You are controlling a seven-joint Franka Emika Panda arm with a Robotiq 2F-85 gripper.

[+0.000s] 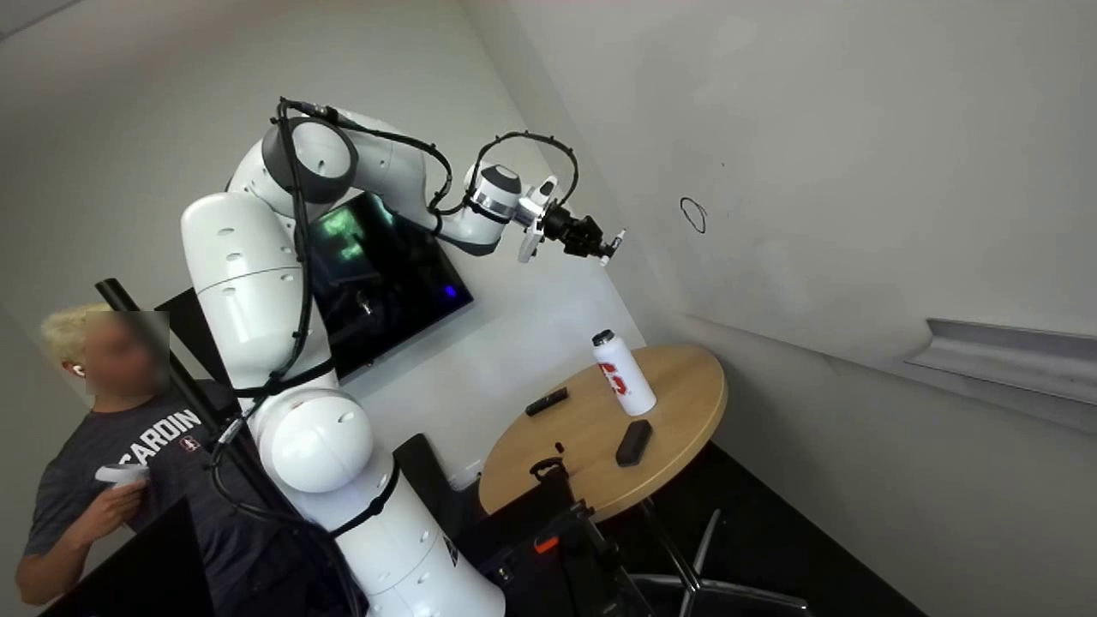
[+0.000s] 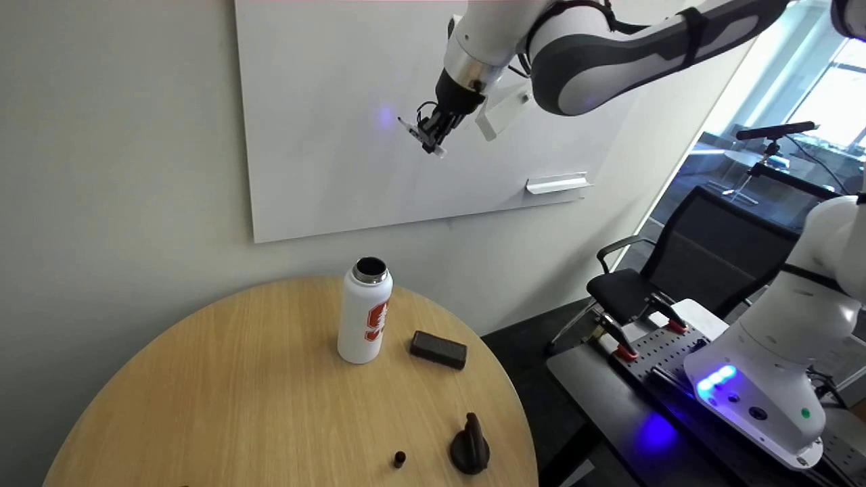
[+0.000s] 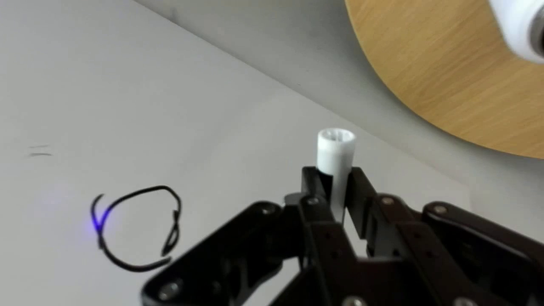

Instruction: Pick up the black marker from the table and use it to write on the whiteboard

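Wrist view, just right of the frame's centre: the end effector [image 3: 334,176] is clamped on the black marker [image 3: 335,151], whose hollow white tail stands toward the camera, presumably so that the writing end faces the whiteboard [image 3: 221,97]. Held crosswise, it shows its tip [image 2: 406,125] at the upper centre in an exterior view; whether that touches the whiteboard I cannot tell. Such a hold probably leaves the tip free to stroke, though a hard push could twist the barrel. The dark loop [image 1: 693,216] on the whiteboard, right of centre in an exterior view, suggests writing is begun or even finished. A small dark cap-like piece [image 2: 399,459] stands on the table [image 2: 237,379] at the bottom of an exterior view, likely set aside to bare the tip; the bottle [image 2: 365,314] and the eraser-like block [image 2: 438,350], nearer the frame's middle, seem merely parked.
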